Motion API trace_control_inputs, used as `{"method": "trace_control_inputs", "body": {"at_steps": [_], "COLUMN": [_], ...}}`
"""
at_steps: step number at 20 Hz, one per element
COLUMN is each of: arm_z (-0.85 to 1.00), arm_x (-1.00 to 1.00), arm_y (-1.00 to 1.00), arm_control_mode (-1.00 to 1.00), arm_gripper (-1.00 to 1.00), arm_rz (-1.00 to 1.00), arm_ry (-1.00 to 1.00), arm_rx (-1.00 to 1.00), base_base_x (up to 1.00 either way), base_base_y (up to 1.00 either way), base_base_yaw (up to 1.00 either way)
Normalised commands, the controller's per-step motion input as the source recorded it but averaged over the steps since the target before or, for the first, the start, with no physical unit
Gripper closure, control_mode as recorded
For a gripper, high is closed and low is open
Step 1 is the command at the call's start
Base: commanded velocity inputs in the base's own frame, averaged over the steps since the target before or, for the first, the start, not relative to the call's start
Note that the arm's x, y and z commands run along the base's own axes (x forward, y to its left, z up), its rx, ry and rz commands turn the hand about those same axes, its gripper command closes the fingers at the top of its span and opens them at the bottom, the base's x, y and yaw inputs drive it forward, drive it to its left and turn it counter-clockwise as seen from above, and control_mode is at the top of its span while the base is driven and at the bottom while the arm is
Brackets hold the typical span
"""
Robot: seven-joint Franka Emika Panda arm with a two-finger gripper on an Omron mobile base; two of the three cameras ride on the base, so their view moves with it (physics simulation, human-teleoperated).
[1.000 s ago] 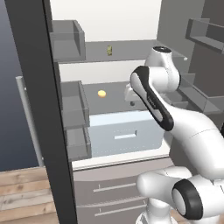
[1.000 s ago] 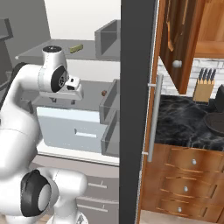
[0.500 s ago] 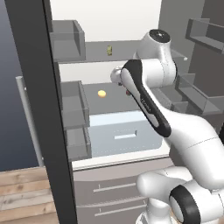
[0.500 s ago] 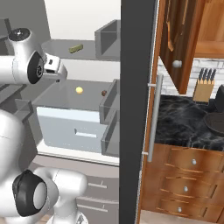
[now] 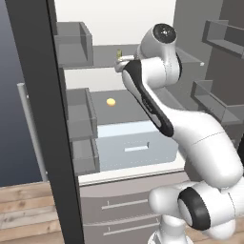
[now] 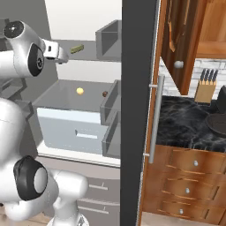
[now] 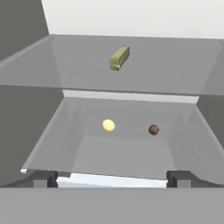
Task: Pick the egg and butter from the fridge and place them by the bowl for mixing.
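The fridge stands open, its dark door swung to the side. The butter, a pale olive block, lies on the upper glass shelf; from the two sides I see the butter close ahead of my hand. On the shelf below rests the yellow-orange egg. My gripper hovers at upper-shelf height, open and holding nothing, short of the butter. The dark bowl sits on the black counter to the right.
A small brown ball lies right of the egg. Grey door bins line the door, and a pale blue drawer sits under the egg's shelf. A knife block stands behind the bowl.
The arm has lifted the hand from the egg's shelf level up to the upper shelf. The jaws have spread slightly wider.
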Motion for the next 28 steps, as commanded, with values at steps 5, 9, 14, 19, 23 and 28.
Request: {"method": "trace_control_inputs", "body": {"at_steps": [5,9,14,19,23,28], "arm_z": [0.31,0.17,0.00,0.00,-0.01,-0.07], "arm_x": [0.76,0.60,0.78,0.82,0.72,0.70], "arm_y": [0.07,0.01,0.00,0.00,0.00,0.00], "arm_control_mode": [-1.00,-1.00,-1.00,-1.00,-1.00,-1.00], "arm_gripper": [-1.00,-1.00,-1.00,-1.00,-1.00,-1.00], "arm_rz": [-0.14,-0.08,-0.02,-0.01,0.00,0.00], "arm_ry": [-0.05,0.00,0.09,0.04,0.06,0.02], "arm_rx": [0.00,0.04,0.00,0.00,0.00,0.00], "base_base_x": [0.00,0.00,0.00,0.00,0.00,0.00], "base_base_y": [0.00,0.00,0.00,0.00,0.00,0.00], "base_base_yaw": [0.00,0.00,0.00,0.00,0.00,0.00]}}
